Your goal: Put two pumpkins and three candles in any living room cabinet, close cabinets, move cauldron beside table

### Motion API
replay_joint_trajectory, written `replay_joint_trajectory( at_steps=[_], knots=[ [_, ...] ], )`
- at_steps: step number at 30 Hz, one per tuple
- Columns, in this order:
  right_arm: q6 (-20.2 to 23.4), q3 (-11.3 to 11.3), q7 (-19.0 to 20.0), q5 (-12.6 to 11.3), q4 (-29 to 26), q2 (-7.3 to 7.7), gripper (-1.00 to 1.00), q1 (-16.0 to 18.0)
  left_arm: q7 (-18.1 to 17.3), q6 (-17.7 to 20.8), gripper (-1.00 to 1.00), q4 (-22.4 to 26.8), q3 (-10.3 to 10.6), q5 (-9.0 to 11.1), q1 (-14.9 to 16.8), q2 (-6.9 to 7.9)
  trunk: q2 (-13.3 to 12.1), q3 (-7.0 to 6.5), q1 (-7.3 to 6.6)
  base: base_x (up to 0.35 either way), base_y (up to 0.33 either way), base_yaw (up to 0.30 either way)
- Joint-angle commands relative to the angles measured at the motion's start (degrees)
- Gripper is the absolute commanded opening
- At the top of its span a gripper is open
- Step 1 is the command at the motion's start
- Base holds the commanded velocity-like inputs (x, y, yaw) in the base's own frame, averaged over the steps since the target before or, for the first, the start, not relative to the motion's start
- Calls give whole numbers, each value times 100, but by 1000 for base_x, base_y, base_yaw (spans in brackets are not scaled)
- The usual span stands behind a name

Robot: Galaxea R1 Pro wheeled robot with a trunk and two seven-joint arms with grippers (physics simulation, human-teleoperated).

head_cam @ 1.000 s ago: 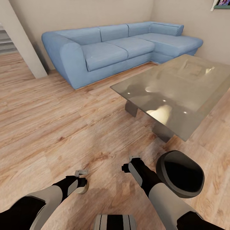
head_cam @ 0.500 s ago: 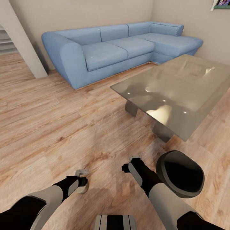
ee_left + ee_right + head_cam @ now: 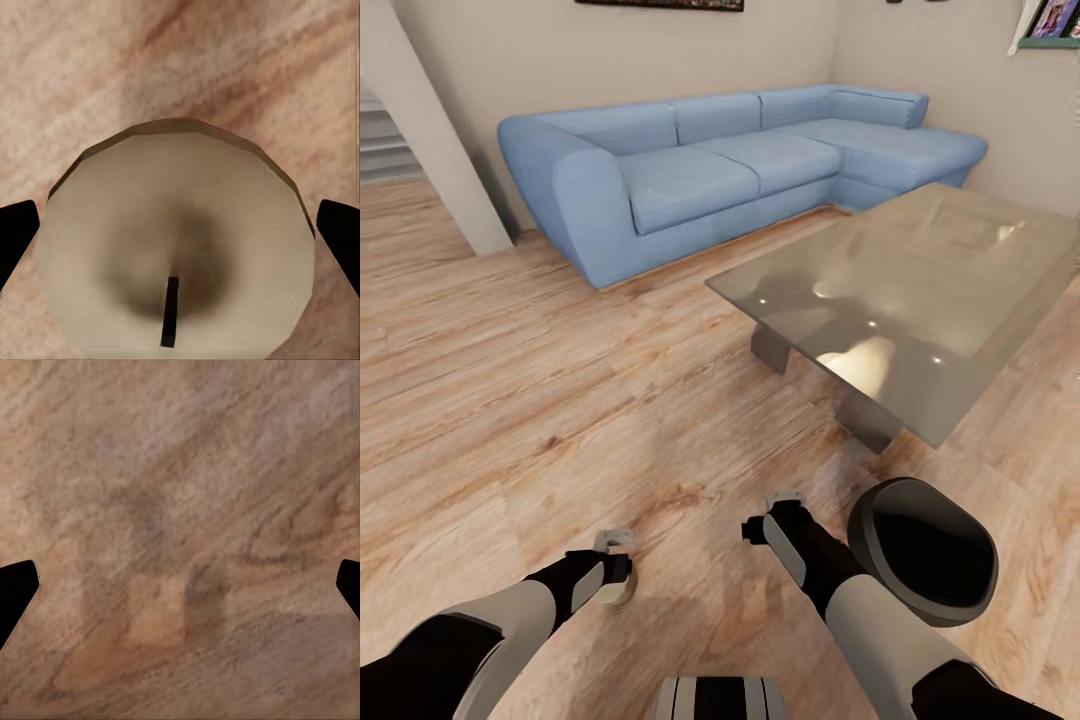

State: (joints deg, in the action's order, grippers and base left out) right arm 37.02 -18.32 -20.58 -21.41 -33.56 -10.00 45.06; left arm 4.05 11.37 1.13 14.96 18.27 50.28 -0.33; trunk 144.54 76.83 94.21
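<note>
An off-white candle [image 3: 619, 594] hangs low over the wooden floor with my left gripper [image 3: 614, 566] shut on it. In the left wrist view the candle [image 3: 176, 247] shows its wick end between the two dark fingertips [image 3: 15, 234]. My right gripper [image 3: 784, 502] is open and empty above the floor, its fingertips [image 3: 16, 589] set wide apart. The black cauldron [image 3: 926, 551] stands on the floor just right of my right forearm, close to the near corner of the glass table [image 3: 920, 290]. The pumpkins and the cabinet are out of view.
A blue corner sofa [image 3: 690, 170] runs along the back wall behind the table. A white pillar [image 3: 435, 150] and stairs stand at the far left. Open wooden floor [image 3: 560, 380] lies ahead and to the left.
The whole head view has shifted slightly, bringing a picture frame on the back wall into sight: the camera moved. Both arms, the candle and the cauldron hold the same places.
</note>
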Motion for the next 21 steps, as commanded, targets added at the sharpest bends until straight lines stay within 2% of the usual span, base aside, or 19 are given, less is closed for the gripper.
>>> replay_joint_trajectory(
  at_steps=[1, 6, 7, 11, 15, 21],
  knots=[
    [-36, -14, -46, -79, 44, 0, 100, 3, 26, 31, -100, 10, 50, 57, -1, -10, 0, -19, -3, 0, 0, 0],
    [-326, -27, -25, -117, 356, 0, 100, 8, 27, 18, -100, 15, 52, 48, -1, -21, -7, -130, -16, 0, 0, 0],
    [-539, -24, 1, -127, 443, 0, 100, 9, 20, 6, -100, 22, 48, 50, -2, -2, -8, -152, -19, 0, 0, 0],
    [-765, -22, 321, -134, 495, 0, 100, 5, -1, 12, -100, 31, 23, 73, -1, 12, -14, -240, -29, 0, 0, 0],
    [-848, -16, 610, -138, 511, 0, 100, 3, -13, 33, -100, 35, -12, 110, -1, 15, -19, -329, -39, 0, 0, 0],
    [-893, -21, 691, -136, 516, 0, 100, 5, -33, 41, -100, 39, -31, 128, -1, 43, -27, -462, -55, 0, 0, 0]
  ],
)
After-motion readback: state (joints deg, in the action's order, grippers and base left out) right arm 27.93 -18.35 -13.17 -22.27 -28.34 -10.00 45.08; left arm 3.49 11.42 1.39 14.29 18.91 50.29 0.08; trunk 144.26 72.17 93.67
